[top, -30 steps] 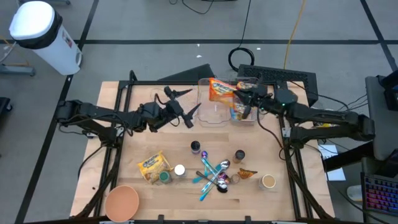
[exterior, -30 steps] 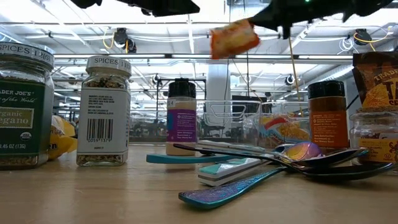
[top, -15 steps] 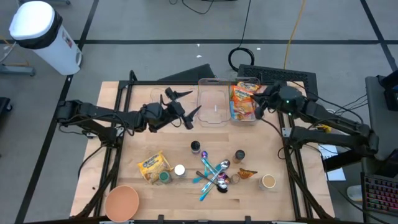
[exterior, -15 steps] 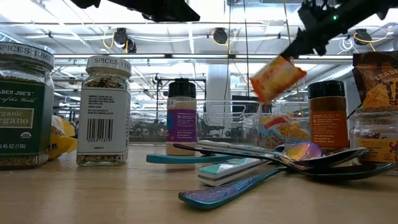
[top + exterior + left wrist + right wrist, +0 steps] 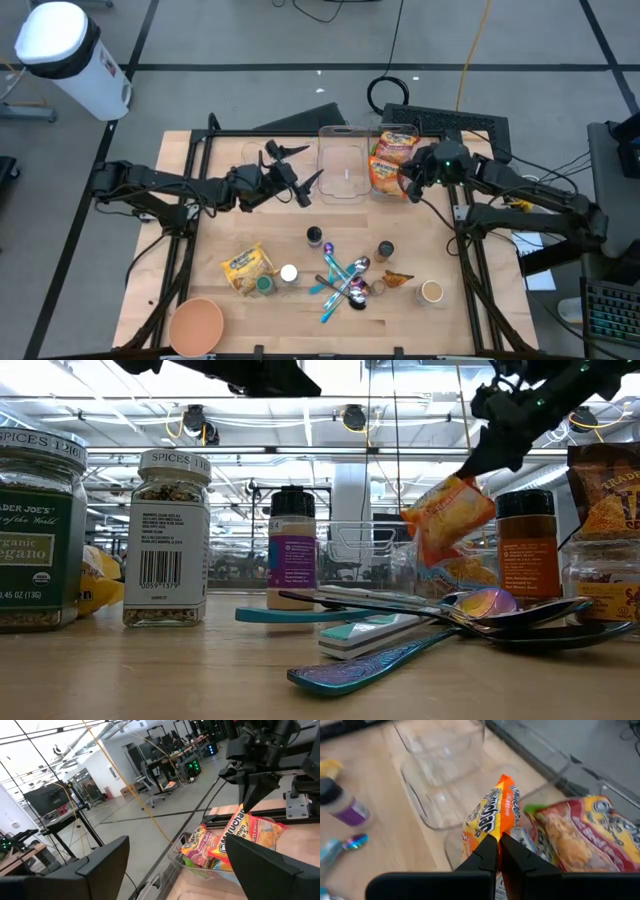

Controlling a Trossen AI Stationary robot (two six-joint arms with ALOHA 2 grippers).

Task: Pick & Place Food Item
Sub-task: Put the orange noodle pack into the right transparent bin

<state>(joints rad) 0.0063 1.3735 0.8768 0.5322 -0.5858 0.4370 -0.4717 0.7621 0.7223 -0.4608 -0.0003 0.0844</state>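
Observation:
My right gripper (image 5: pixel 408 174) is shut on an orange snack packet (image 5: pixel 386 168), which hangs over the right-hand clear container (image 5: pixel 397 132) at the table's far side. That container holds other snack packets (image 5: pixel 577 836). The packet also shows in the low view (image 5: pixel 447 520) and in the left wrist view (image 5: pixel 241 836). An empty clear container (image 5: pixel 344 172) stands just left of it. My left gripper (image 5: pixel 298 178) is open and empty, held above the table to the left of the empty container. My right gripper pinches the orange packet's upper edge (image 5: pixel 497 833) between its two shut fingers. The fingers (image 5: pixel 478 458) come slanting down from above and from the table's right. The packet hangs tilted below them, its lower end (image 5: pixel 432 556) down among the packets in the container.
Nearer the front lie several spoons (image 5: pixel 345 280), spice jars (image 5: pixel 315 238) (image 5: pixel 385 250), a yellow packet (image 5: pixel 248 265), a small cup (image 5: pixel 431 292) and an orange bowl (image 5: pixel 196 325). In the low view spice jars (image 5: pixel 172 540) stand at the left, a brown bag (image 5: pixel 606 485) at the right.
My right gripper has gone toward the table's right edge and down with the orange packet. The packet has moved from high over the empty container to low over the right-hand container, and now hangs tilted. My left gripper has kept still.

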